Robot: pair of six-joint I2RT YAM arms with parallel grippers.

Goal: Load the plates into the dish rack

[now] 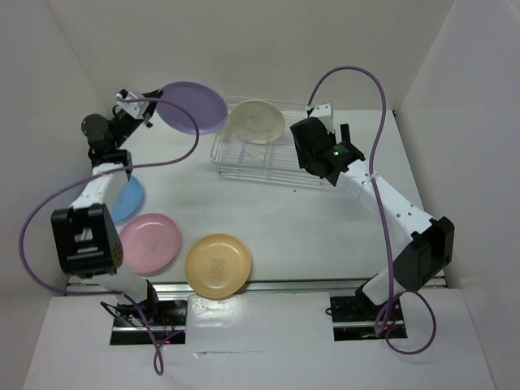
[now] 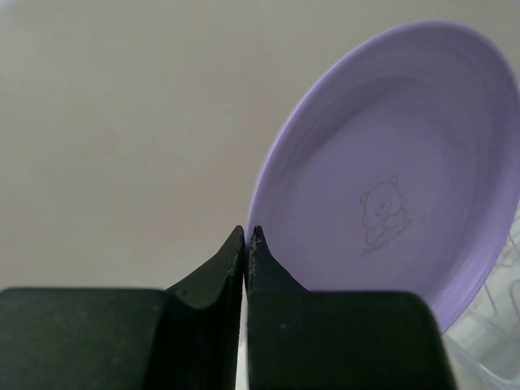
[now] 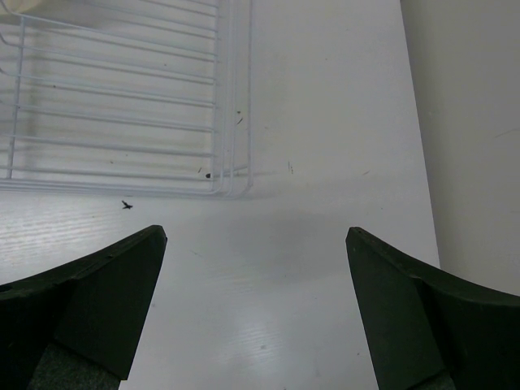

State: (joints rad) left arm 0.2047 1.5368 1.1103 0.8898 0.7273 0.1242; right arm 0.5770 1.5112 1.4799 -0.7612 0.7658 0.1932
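Note:
My left gripper (image 1: 150,104) (image 2: 245,236) is shut on the rim of the purple plate (image 1: 195,106) (image 2: 390,179), holding it tilted in the air just left of the dish rack (image 1: 268,158). A cream plate (image 1: 256,122) stands in the rack's far part. On the table lie the light blue plate (image 1: 128,199), half hidden under my left arm, the pink plate (image 1: 150,242) and the yellow-orange plate (image 1: 218,265). My right gripper (image 1: 313,150) (image 3: 256,236) hangs open and empty over bare table by the rack's (image 3: 122,122) right corner.
White walls close in the table on the left, back and right (image 3: 479,122). The pink and yellow-orange plates lie near the front edge beside the left arm's base (image 1: 134,313).

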